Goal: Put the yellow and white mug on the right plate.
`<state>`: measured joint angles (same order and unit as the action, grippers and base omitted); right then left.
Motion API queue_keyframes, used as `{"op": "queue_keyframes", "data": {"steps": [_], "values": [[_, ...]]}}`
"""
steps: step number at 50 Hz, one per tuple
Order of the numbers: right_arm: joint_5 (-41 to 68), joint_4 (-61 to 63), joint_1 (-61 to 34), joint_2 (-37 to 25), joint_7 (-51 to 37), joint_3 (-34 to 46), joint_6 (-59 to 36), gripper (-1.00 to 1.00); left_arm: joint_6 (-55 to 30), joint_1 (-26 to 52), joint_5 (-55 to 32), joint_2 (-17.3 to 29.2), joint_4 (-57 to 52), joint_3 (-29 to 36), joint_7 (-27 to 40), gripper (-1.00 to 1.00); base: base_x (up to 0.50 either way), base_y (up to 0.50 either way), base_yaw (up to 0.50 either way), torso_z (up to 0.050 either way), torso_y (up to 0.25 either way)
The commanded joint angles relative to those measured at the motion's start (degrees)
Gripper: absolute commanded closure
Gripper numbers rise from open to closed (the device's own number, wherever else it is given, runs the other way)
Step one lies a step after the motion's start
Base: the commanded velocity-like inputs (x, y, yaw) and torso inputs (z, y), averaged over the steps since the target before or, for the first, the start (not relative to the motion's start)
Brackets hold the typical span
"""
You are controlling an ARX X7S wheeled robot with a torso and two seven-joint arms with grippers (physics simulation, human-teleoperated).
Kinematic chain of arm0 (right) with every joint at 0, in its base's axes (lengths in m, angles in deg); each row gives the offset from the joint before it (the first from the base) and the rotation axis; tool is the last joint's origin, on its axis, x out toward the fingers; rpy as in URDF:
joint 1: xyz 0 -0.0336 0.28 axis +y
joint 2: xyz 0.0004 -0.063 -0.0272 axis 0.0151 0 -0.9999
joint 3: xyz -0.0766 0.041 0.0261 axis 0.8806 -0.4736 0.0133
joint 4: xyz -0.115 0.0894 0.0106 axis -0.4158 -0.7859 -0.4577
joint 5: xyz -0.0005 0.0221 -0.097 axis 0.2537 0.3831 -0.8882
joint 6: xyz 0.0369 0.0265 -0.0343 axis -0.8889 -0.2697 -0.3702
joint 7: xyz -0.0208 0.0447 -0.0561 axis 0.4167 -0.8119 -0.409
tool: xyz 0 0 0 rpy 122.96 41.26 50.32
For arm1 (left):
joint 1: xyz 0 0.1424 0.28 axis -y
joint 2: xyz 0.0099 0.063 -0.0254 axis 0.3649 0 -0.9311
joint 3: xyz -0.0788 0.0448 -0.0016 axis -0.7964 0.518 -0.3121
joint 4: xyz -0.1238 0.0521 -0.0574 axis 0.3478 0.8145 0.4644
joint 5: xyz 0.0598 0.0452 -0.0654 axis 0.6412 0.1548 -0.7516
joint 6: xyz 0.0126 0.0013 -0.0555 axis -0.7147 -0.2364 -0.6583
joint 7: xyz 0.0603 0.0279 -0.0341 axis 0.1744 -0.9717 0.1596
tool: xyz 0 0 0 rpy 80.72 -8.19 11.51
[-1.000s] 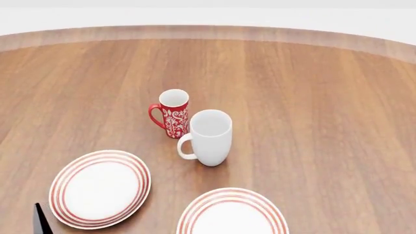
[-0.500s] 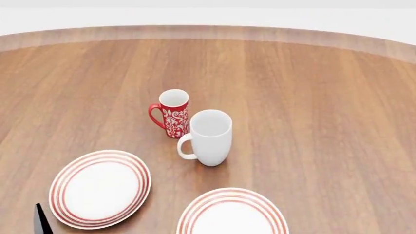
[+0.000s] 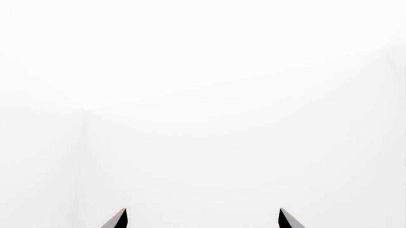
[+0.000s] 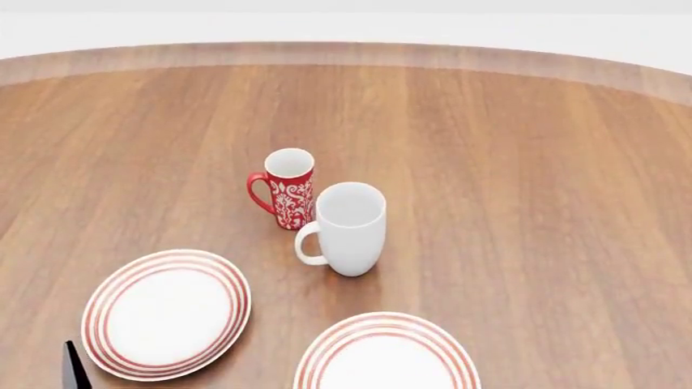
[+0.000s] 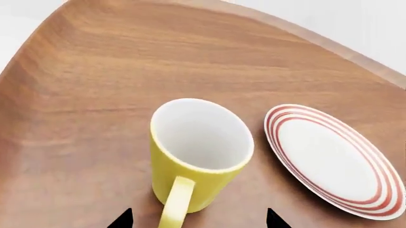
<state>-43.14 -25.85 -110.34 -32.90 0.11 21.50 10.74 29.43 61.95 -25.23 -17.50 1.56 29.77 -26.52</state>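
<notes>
The yellow and white mug (image 5: 197,152) stands upright on the wooden table, seen only in the right wrist view, with its handle (image 5: 174,204) pointing toward the camera. My right gripper (image 5: 198,221) is open, its dark fingertips (image 5: 123,219) on either side of the handle and apart from it. A red-ringed plate (image 5: 333,159) lies flat close beside the mug. In the head view the right plate (image 4: 387,352) sits at the bottom edge, and the mug and my right gripper are out of frame. My left gripper (image 3: 203,221) is open with nothing between its tips, facing blank white.
A slim red floral mug (image 4: 288,188) and a taller white mug (image 4: 348,228) stand side by side mid-table. The left plate (image 4: 168,314) lies at the lower left, with a dark sliver of my left gripper (image 4: 74,369) beside it. The table's curved edge (image 5: 317,40) runs behind the yellow mug.
The dark sliver of my left gripper has slid slightly lower at the bottom-left of the head view. The mugs and plates there have not moved.
</notes>
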Motion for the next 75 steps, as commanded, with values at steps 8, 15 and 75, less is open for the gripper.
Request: {"op": "queue_keyframes", "data": {"steps": [8,15,75], "values": [[1.6,-1.8,-0.32,3.16,-1.08,-0.03,-0.71,-1.0,-0.07,-0.17,0.75,-0.55,-0.42,-0.78,-0.92,-1.0,0.0,0.0,0.0,0.0,0.0],[2.04,-2.47,-0.26,3.27,-1.92,1.61,-0.52,-1.0,-0.21,-0.22,0.69,-0.33,-0.43,-0.51,-0.77,-1.0,0.0,0.0,0.0,0.0,0.0],[17.32,-9.96,-7.8,1.75,-12.35,13.96,1.97,1.0,-2.07,0.41,0.99,0.89,-0.42,0.79,0.94,-1.0,0.0,0.0,0.0,0.0,0.0]]}}
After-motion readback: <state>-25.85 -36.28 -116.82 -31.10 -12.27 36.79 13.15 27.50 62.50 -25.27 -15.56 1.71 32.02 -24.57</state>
